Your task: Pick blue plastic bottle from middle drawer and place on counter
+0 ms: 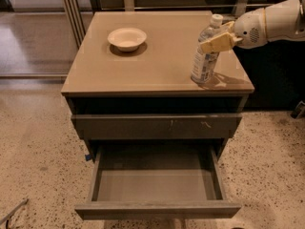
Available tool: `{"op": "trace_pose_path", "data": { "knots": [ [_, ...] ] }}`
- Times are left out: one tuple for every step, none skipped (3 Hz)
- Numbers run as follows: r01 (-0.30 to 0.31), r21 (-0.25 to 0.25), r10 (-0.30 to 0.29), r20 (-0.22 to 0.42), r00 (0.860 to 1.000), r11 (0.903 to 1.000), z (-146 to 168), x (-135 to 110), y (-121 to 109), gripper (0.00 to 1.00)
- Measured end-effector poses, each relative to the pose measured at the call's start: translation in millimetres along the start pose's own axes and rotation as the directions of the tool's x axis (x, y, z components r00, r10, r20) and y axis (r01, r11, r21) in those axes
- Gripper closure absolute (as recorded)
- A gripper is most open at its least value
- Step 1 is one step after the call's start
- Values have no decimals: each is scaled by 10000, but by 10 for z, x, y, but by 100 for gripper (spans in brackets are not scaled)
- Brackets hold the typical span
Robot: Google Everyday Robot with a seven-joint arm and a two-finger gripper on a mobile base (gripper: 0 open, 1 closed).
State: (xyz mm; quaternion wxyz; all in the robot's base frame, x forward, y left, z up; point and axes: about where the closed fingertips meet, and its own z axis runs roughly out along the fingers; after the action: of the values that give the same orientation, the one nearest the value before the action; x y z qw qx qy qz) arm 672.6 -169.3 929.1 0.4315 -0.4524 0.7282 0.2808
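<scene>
The blue plastic bottle (202, 66), clear with a white cap and a pale label, stands slightly tilted on the right side of the tan counter (152, 68), its base touching the top. My gripper (210, 38) reaches in from the right on a white arm and is shut around the bottle's upper part, one cream finger (218, 43) across its front. The middle drawer (157, 209) is pulled open below, and its grey floor shows nothing on it.
A cream bowl (127, 38) sits on the counter's back left. A shut drawer front with small white scratches (157, 126) is above the open drawer. Speckled floor surrounds the cabinet, and dark furniture stands to the right.
</scene>
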Motion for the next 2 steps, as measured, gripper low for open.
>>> {"op": "trace_pose_path", "data": {
  "knots": [
    [26,-262,-30,-154,9999,9997,88,-6,-2,100],
    [-122,-640,96,-393,9992,9979,177,-14,11,100]
  ]
}}
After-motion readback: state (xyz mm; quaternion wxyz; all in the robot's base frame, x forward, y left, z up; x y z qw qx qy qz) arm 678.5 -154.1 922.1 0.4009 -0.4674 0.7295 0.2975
